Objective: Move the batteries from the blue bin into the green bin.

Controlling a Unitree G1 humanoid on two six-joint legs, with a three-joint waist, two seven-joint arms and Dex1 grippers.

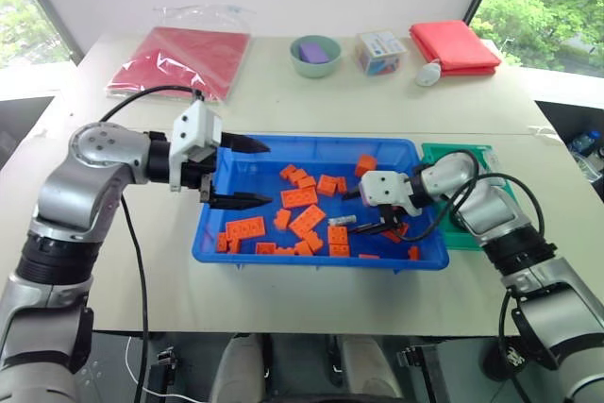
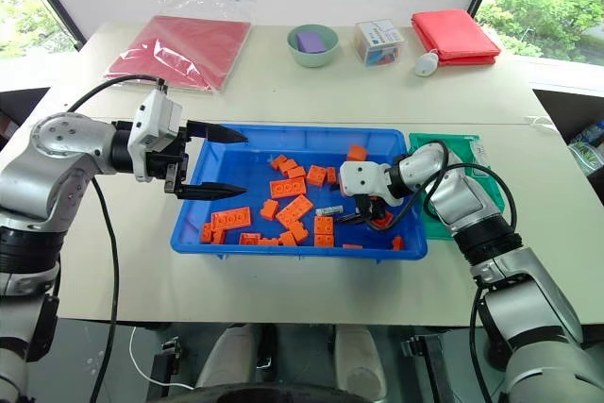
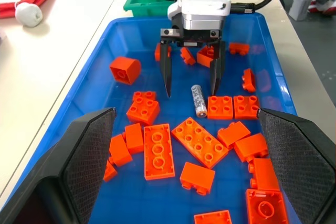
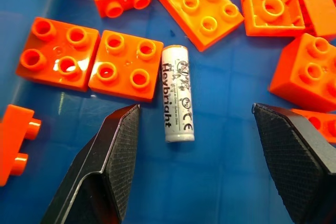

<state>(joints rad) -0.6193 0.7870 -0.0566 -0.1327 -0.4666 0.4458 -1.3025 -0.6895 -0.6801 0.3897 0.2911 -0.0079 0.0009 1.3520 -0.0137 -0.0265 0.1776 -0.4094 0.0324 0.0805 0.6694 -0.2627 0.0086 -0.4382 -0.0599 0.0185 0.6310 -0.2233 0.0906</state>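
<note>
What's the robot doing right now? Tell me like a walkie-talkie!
Right gripper open, straddling one battery in blue bin. Left gripper open, empty. Orange brick touching battery's side, may crowd a finger.

"Heybright" and CE mark, battery (image 4: 176, 94)

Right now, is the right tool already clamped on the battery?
No, the battery lies loose on the blue bin floor between the right tool's open fingers.
</note>
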